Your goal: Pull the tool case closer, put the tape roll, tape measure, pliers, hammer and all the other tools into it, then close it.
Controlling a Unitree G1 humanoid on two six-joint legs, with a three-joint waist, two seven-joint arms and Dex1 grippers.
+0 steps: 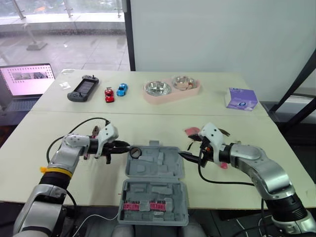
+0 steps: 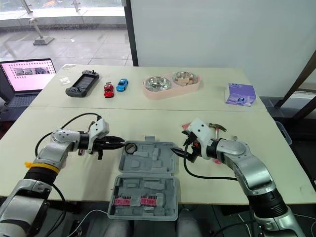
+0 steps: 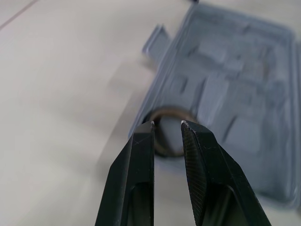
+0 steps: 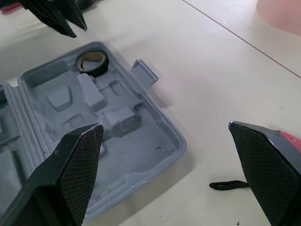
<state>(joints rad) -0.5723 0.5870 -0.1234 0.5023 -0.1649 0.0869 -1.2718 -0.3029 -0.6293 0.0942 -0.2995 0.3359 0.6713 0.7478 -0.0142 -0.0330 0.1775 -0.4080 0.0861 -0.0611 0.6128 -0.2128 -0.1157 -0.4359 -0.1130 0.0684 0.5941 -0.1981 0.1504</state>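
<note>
The left tool (image 3: 167, 123) lies low over the bench (image 1: 148, 123) at the far-left corner of the open grey plastic tool case (image 1: 163, 168). Its two black fingers are mostly closed, with a narrow gap between them, and hold nothing. Just past their tips sits the black tape roll with a tan core (image 4: 98, 68), lying flat in the corner pocket of the case's far half. Whether the tips touch the roll is hard to tell. Something reddish (image 4: 9, 5) shows under that arm's wrist, left of the case, mostly hidden.

The right tool (image 4: 165, 124) hangs at the right edge of the case's far half, fingers spread wide and holding nothing. A thin black cord (image 4: 228, 184) lies on the bench right of the case. A pink-and-red object (image 1: 191, 131) pokes out from behind the right wrist, beyond the case's right corner; the arm covers most of it, so its kind is unclear.

The case lies hinged flat, its near half reaching the bench's front edge, with two pink-red strips (image 1: 140, 205) in that half and the other moulded pockets bare.

Well beyond the case stand a black handheld game controller (image 1: 83, 90), a red toy car (image 1: 109, 95), a blue toy car (image 1: 122, 89), a pink double feeder with steel bowls (image 1: 170, 90) and a purple tissue box (image 1: 241, 98). An open laptop (image 1: 27, 79) is cut off at the far left.
</note>
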